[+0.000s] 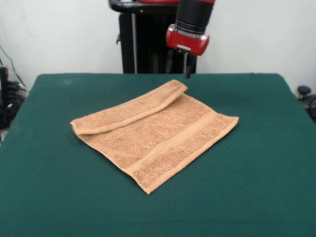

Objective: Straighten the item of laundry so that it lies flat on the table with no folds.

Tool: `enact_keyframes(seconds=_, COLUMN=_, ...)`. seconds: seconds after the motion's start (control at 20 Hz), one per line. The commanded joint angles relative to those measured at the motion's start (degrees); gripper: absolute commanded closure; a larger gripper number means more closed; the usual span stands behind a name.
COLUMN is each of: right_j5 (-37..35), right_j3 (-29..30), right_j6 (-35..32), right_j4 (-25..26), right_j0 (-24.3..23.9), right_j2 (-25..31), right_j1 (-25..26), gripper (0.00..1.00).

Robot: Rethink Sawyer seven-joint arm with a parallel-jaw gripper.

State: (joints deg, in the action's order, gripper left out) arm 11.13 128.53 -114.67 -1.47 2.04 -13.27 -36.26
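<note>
A plain white wall stands behind the dark green table (256, 197), whose near corners are cut off by the picture's edges. The orange-tan terry hand towel (158, 138) lies near the table's middle, turned like a diamond with one corner pointing toward the camera. Its far edge is folded over onto itself in a long strip (131, 111) running from the left corner up to the top corner, so whatever lies beneath that flap is hidden. A woven band (185, 136) crosses the exposed part near the right-hand hem.

Above the towel's top corner hangs the gripper (188, 69), below the arm's red wrist housing (187, 42). Its dark fingers can be made out against the black pedestal (148, 44) behind them, spread well apart: the jaws are wide open. Cables (7, 106) lie partly cut off at the left edge.
</note>
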Motion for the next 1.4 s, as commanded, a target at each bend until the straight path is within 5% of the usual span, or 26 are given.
enact_keyframes(seconds=0.05, right_j5=-6.2, right_j3=0.0, right_j6=-3.2, right_j4=4.5, right_j0=-3.1, right_j2=2.8, right_j1=-1.0, gripper=0.00)
enact_keyframes(seconds=0.6, right_j5=-0.8, right_j3=3.2, right_j6=-7.8, right_j4=7.2, right_j0=-2.8, right_j2=2.7, right_j1=0.4, gripper=0.00)
enact_keyframes(seconds=1.4, right_j5=-1.7, right_j3=-0.3, right_j6=-8.3, right_j4=6.6, right_j0=-3.6, right_j2=4.3, right_j1=3.8, gripper=0.00)
